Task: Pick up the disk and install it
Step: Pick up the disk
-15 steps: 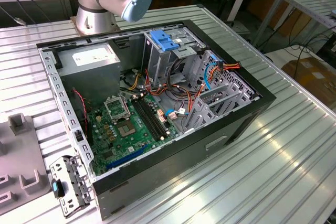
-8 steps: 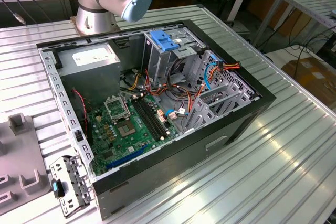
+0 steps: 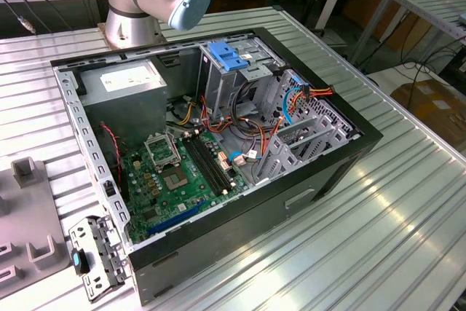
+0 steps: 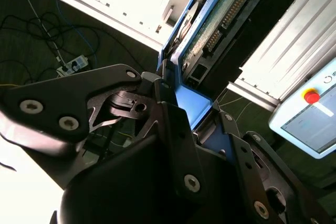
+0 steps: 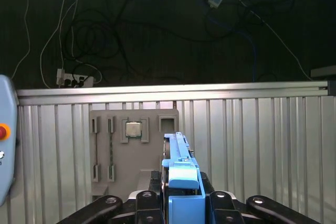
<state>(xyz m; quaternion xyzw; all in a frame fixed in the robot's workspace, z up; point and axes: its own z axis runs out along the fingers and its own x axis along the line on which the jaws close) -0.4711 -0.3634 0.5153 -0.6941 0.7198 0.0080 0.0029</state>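
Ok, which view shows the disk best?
The second wrist view: the disk shows its green circuit-board face and blue rail, clamped in the hand. The first wrist view shows the disk edge-on, mostly blue rail.

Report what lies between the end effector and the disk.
Nothing: in both wrist views the end effector is closed directly on the disk, its fingers clamped against the blue rail.

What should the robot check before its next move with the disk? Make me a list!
1. The gripper is shut on the disk: ok, in both wrist views.
2. The disk is lifted off the table: ok, it seems.
3. The computer case is open: ok.
4. The drive cage is free: cannot tell; a blue bracket sits on it.
5. The cables are clear of the cage: cannot tell.
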